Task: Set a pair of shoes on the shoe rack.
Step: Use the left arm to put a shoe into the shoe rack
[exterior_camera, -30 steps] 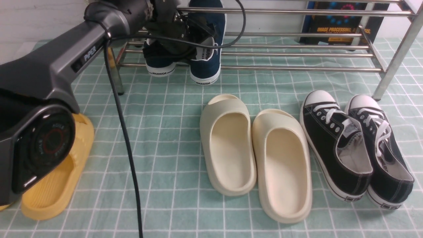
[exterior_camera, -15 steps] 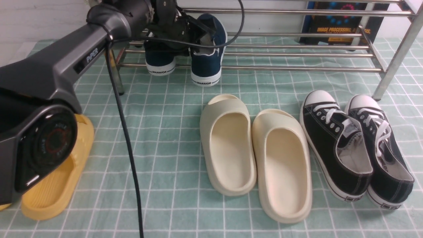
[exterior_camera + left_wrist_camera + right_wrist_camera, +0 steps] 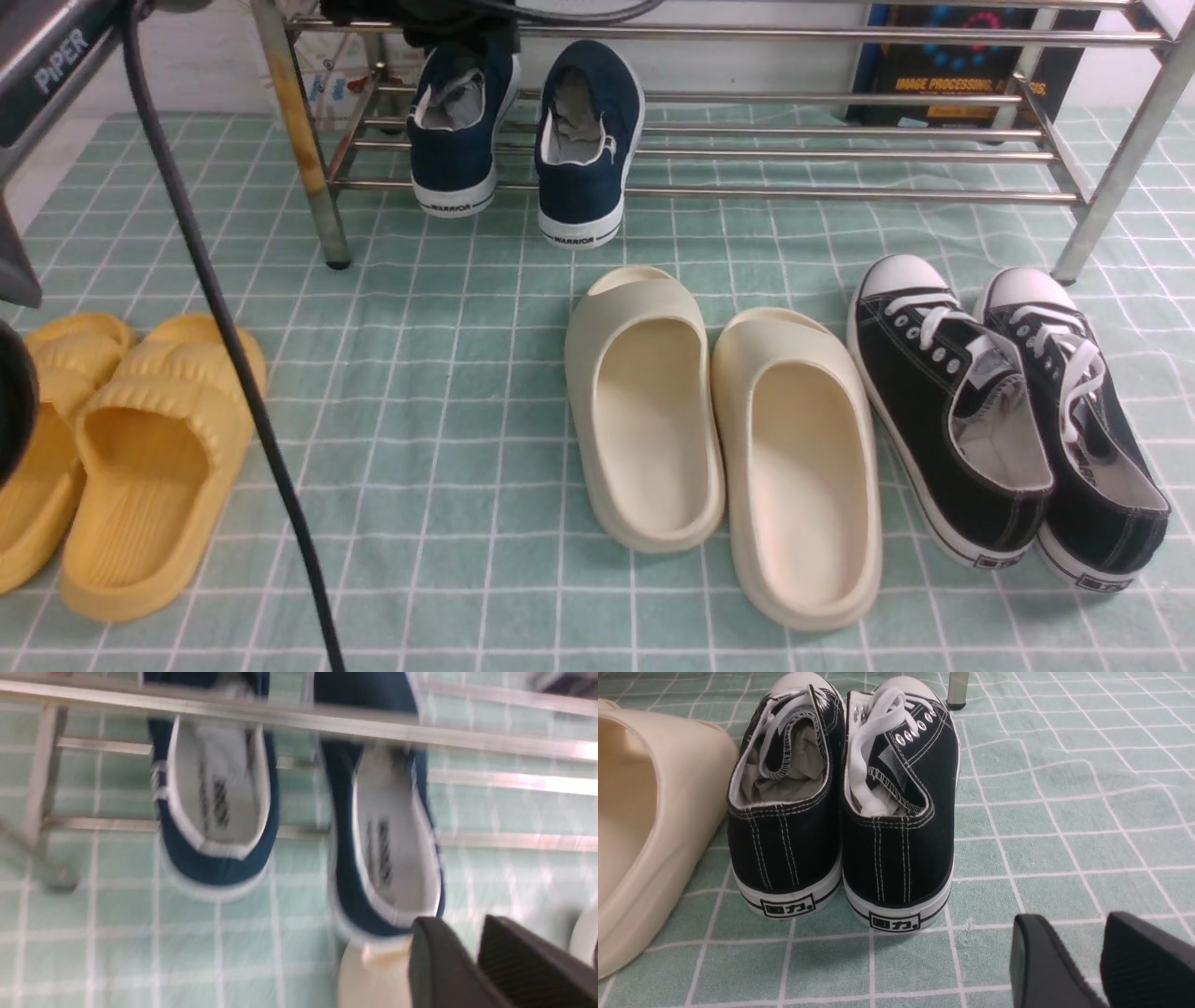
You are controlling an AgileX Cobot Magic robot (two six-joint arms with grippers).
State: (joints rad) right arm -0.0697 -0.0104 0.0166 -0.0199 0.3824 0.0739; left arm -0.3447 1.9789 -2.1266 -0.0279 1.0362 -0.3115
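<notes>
Already navy canvas shoes (image 3: 585, 173) on chrome-tube rack (image 3: 840, 194) — both jaws slightly apart, empty

Your left arm (image 3: 56, 56) is now raised up and out of the way. The left gripper (image 3: 472, 926) no longer clamps the right-hand navy shoe (image 3: 583, 140), which lies free on the shoe rack (image 3: 840, 194). With the arm lifted, both yellow slides (image 3: 140, 467) show.

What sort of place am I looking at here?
Probably a mock entryway for robot trials: a shoe rack, with slides and sneakers on a checked cloth, and a robot arm at the left.
</notes>
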